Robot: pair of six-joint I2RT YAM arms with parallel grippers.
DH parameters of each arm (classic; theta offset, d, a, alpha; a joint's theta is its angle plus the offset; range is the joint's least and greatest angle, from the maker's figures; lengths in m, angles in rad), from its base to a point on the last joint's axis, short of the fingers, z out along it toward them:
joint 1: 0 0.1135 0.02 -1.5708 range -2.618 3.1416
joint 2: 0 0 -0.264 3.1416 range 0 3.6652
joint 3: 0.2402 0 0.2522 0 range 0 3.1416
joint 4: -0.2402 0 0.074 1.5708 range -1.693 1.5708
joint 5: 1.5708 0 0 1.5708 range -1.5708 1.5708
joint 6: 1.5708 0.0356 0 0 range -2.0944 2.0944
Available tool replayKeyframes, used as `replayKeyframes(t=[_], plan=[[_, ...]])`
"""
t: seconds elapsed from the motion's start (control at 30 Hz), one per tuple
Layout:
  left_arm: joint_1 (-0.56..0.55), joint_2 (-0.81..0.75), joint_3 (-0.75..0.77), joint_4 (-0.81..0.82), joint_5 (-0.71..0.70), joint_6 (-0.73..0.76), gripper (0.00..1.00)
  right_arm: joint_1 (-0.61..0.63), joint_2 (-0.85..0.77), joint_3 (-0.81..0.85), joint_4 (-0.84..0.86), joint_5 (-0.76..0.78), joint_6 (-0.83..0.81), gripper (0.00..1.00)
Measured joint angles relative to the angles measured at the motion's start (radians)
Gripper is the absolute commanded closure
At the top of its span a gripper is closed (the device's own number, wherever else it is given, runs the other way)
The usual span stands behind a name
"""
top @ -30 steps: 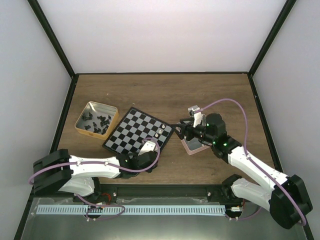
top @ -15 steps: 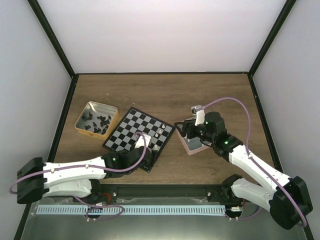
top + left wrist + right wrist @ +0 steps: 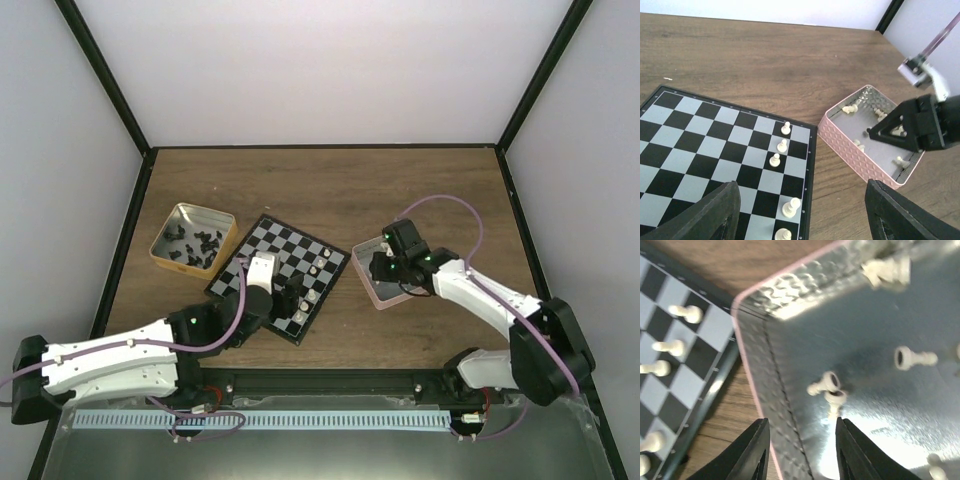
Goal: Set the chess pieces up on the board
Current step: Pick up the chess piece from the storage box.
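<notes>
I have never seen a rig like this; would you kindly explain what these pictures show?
These are two robot arms on a wooden table, setting up chess. The wide picture comes from a fixed camera above and behind them; the other two come from a camera on each wrist, looking past its own fingers. On the table lie a chessboard with a few cream pieces standing near one edge, a gold tin of black pieces, and a pink tray of more cream pieces. The left gripper hovers open over the board, holding nothing. The right gripper is down in the tray, jaws apart, nothing gripped yet.
</notes>
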State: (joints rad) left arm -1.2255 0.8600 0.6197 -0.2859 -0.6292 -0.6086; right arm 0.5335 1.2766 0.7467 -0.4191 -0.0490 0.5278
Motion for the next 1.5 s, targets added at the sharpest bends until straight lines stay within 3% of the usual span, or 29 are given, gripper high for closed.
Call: replayKeyframes(t=[0.53,0.83,0.97,1.5], plan=[[0.001,-0.044,-0.050,0.016,-0.002,0.007,0.30,0.000,0.187,0.013,-0.048,0.043,0.031,0.74],[0.001,-0.044,-0.053,0.016,-0.002,0.007,0.30,0.000,0.271,0.044,0.000,0.067,0.040,0.89],[0.001,-0.044,-0.053,0.016,-0.003,0.007,0.29,0.000,0.282,0.044,0.025,0.097,0.055,0.94],[0.001,-0.037,-0.053,0.023,-0.002,0.011,0.29,0.000,0.186,0.011,0.085,0.200,0.103,0.95]])
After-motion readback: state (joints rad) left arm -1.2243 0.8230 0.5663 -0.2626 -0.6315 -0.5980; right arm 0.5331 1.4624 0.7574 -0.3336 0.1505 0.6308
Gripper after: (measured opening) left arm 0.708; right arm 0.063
